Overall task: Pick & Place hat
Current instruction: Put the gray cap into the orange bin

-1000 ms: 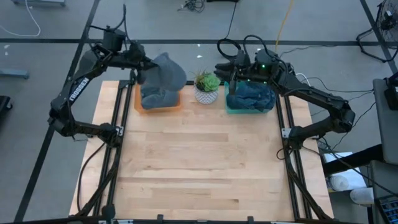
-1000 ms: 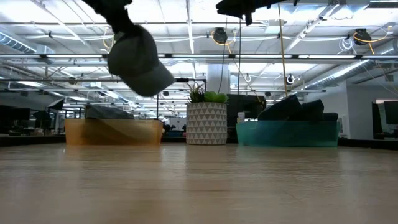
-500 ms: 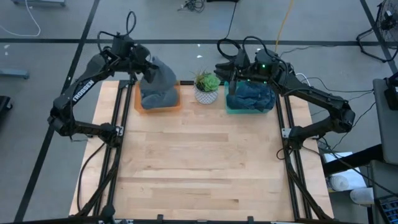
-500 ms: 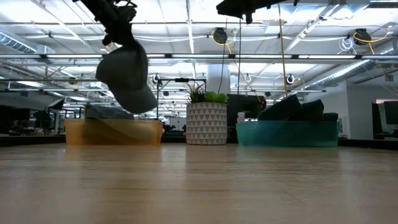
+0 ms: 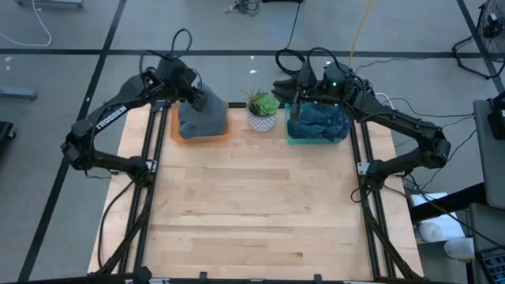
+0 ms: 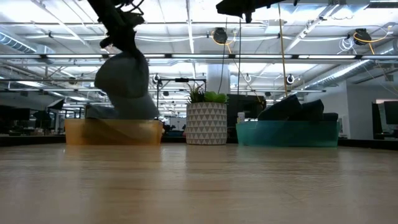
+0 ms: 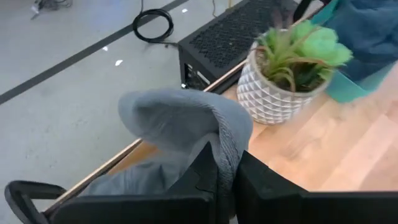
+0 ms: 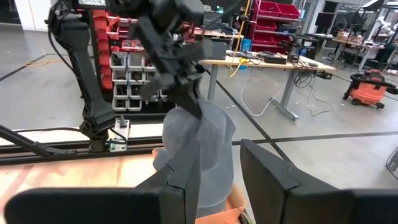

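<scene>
Left gripper [image 7: 225,177] — gray hat [image 7: 186,118] (pinched)

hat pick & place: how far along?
Done: the grey hat is picked up. In hand: the left hand is shut on it, hanging it over the orange bin, its lower edge at the hats there. Left: release. The right hand waits above the teal bin.

Potted plant [image 5: 262,110] between bins
</scene>
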Available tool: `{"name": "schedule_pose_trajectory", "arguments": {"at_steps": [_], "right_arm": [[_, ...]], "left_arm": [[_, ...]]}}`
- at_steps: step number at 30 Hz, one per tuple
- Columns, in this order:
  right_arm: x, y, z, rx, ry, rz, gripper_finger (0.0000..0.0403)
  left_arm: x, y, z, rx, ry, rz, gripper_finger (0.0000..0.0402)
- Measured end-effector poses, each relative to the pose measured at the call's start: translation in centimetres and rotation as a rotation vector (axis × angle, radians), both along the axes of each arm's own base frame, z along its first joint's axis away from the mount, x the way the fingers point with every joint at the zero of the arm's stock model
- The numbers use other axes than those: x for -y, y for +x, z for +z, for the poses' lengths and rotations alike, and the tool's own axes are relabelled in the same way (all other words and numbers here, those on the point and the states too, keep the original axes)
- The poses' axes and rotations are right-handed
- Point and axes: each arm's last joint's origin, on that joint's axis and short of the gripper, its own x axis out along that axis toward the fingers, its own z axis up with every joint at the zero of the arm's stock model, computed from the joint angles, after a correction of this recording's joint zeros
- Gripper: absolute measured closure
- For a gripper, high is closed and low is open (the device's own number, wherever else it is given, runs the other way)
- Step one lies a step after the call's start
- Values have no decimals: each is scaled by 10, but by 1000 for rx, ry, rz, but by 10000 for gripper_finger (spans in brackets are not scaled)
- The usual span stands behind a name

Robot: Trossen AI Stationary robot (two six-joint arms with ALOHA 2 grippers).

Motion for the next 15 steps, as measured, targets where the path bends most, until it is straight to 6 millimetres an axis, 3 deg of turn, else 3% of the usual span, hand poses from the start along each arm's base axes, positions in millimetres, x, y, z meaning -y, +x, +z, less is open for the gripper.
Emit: {"name": "schedule_pose_trajectory", "arguments": {"at_steps": [11, 15], "right_arm": [[-1, 0, 0, 0, 0, 4, 300], [-1, 0, 0, 0, 0, 4, 300]], "left_arm": [[-5, 12, -56, 100, -59, 64, 384], [-5, 9, -74, 58, -81, 139, 384]]}}
